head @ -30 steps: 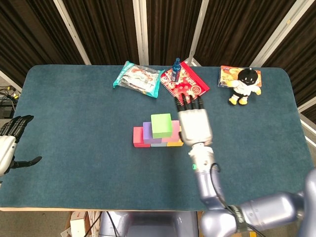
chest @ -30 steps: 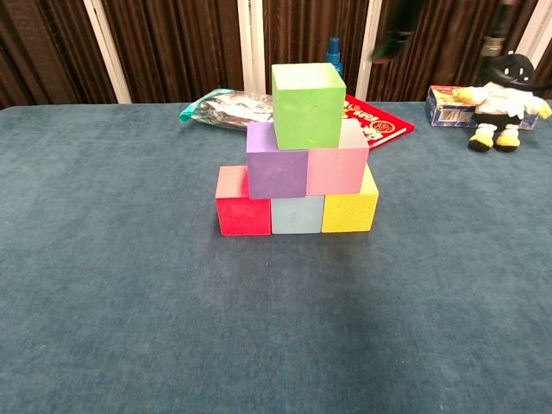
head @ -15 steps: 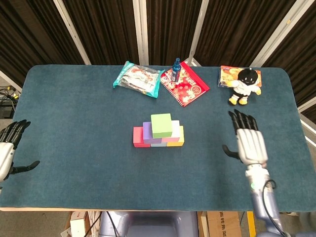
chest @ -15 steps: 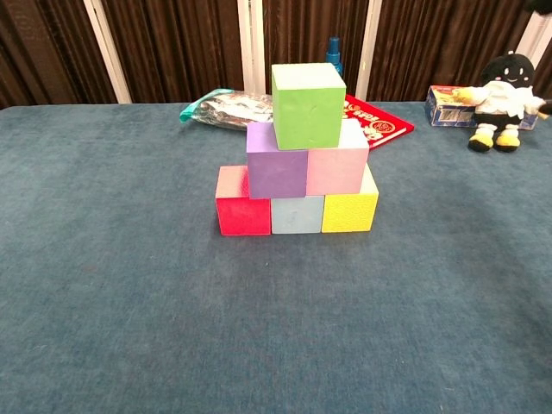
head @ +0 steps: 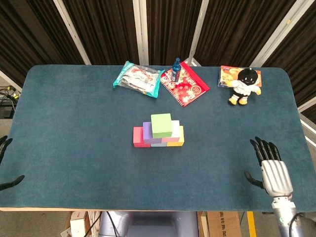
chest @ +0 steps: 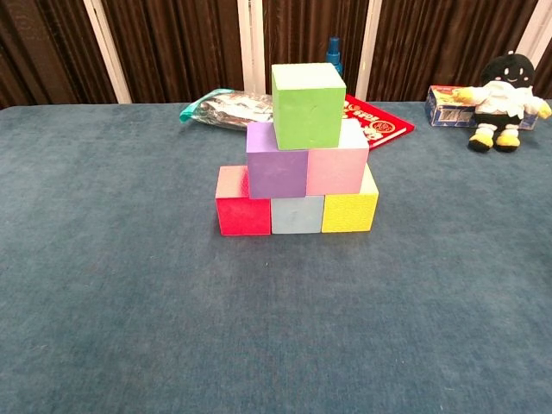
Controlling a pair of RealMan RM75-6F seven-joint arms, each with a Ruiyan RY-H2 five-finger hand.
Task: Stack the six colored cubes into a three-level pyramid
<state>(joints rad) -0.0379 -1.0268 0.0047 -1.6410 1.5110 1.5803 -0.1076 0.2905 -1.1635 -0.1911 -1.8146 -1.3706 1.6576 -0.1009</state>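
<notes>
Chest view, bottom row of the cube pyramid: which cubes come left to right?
Red cube → pale blue cube → yellow cube.

You're working in what looks like a lab or test room set up for recording, not a home. The table (head: 74, 128) is covered edge to edge in plain teal carpet-like cloth. Behind the table, dark pleated curtains (chest: 172, 43) hang between white posts (chest: 250, 43), closing off the background. At the table's left edge, cables (head: 7, 94) trail on the floor. Along the table's far side lie odd props: a snack packet (head: 137, 78), a red booklet (head: 187, 85), a small blue bottle (head: 177, 64) and a plush doll (head: 243, 85).
</notes>
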